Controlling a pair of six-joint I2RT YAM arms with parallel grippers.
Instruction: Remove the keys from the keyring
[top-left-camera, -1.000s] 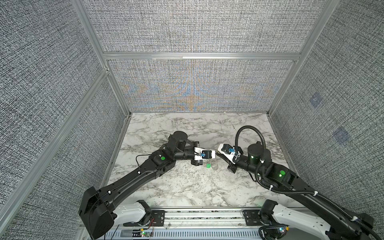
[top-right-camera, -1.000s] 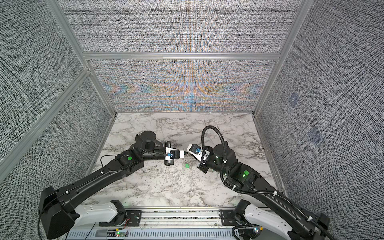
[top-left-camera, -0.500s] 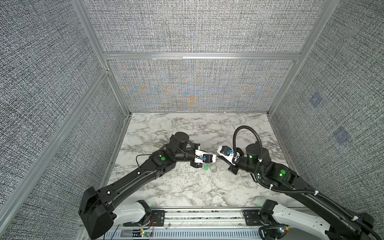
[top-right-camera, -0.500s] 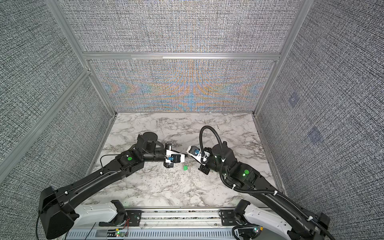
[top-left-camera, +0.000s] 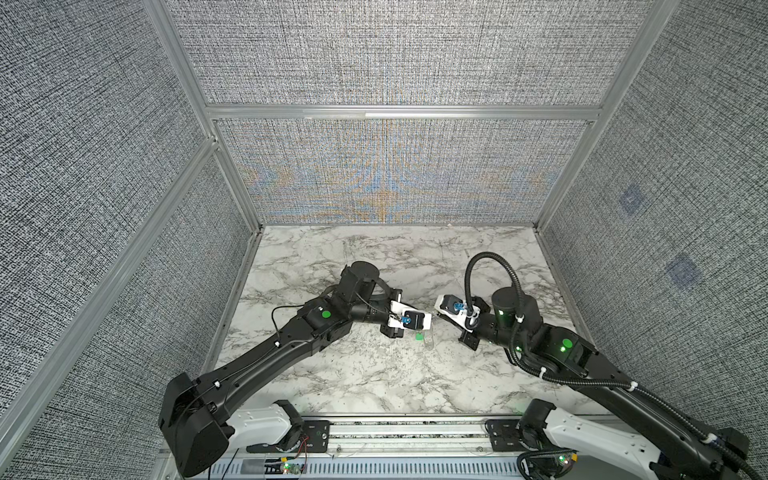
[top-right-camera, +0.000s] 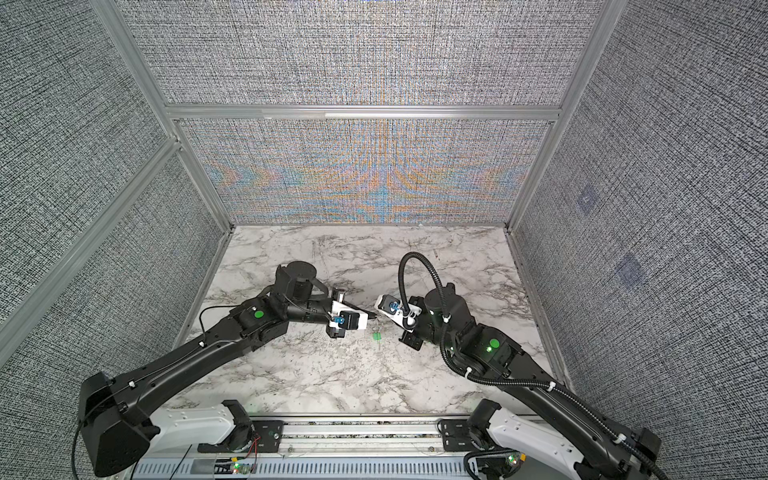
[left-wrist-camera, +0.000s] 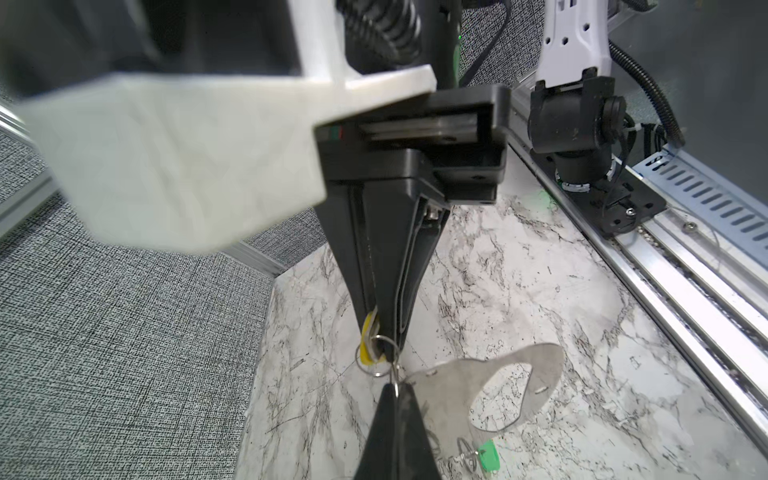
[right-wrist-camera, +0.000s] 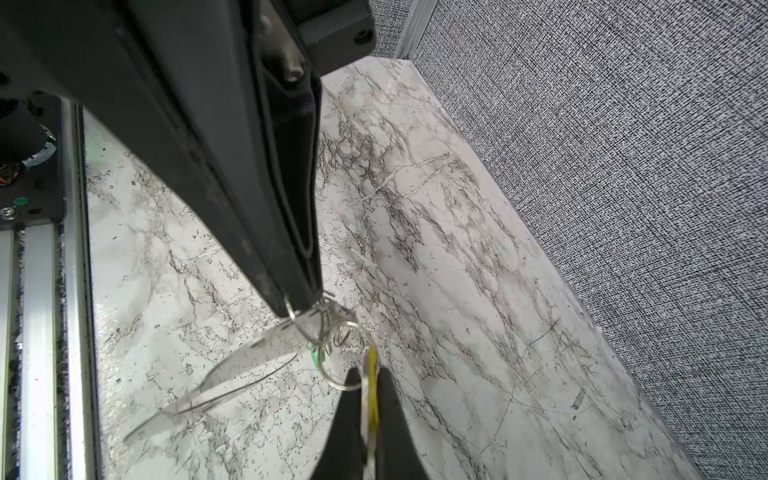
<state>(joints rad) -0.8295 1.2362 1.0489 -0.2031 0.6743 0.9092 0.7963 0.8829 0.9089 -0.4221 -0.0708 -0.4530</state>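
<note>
While neither grip lets go, green-tag key (left-wrist-camera: 487, 455) (small metal key, oblong green plastic tag): has sagged toward 6 o'clock in both top views vs 1 s ago. It looks still hung on, but the link is unclear. I'd judge the bundle is only shifting, nothing freed yet.
keyring (left-wrist-camera: 449, 384) (flat silvery metal plate w/ teardrop cut-out, thin wire loops): dangles under the tips.
L gripper (left-wrist-camera: 395, 390): clamped tight on the keyring's top loop.
R gripper (right-wrist-camera: 368, 372), at 3 o'clock of L: pinches yellow-tag key (left-wrist-camera: 367, 338) (oblong yellow plastic tag), whose ring is still threaded.
writing: none legible, no brand seen.
</note>
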